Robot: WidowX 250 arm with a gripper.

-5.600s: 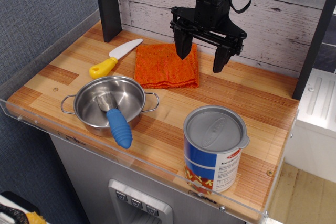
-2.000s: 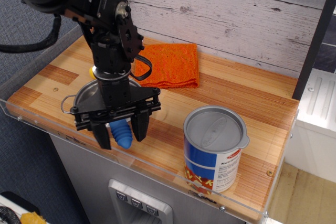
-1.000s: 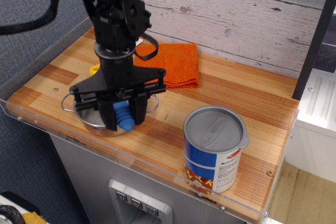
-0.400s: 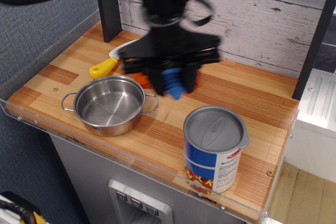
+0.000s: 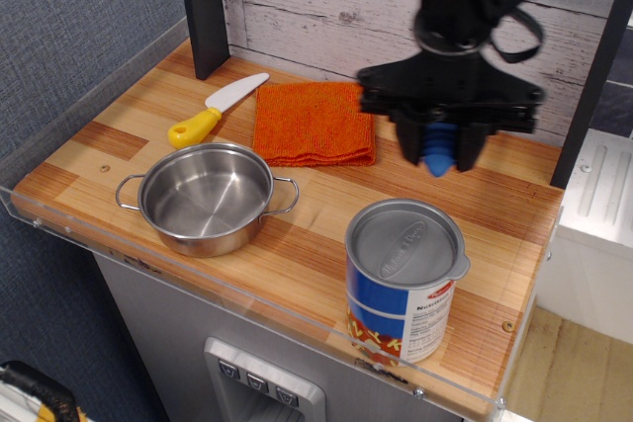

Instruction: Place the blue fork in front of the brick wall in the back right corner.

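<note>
The end effector [image 5: 436, 150] grips the blue fork [image 5: 436, 152] above the counter [image 5: 495, 195], near the brick wall [image 5: 336, 7]

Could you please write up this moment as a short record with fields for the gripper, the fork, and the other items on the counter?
gripper: shut on the blue fork, above the counter's back right
blue fork: handle end hangs below the jaws, tines hidden
pot: empty, front left
orange cloth: flat, by the plank wall
knife: left of cloth
can: upright, front right
</note>
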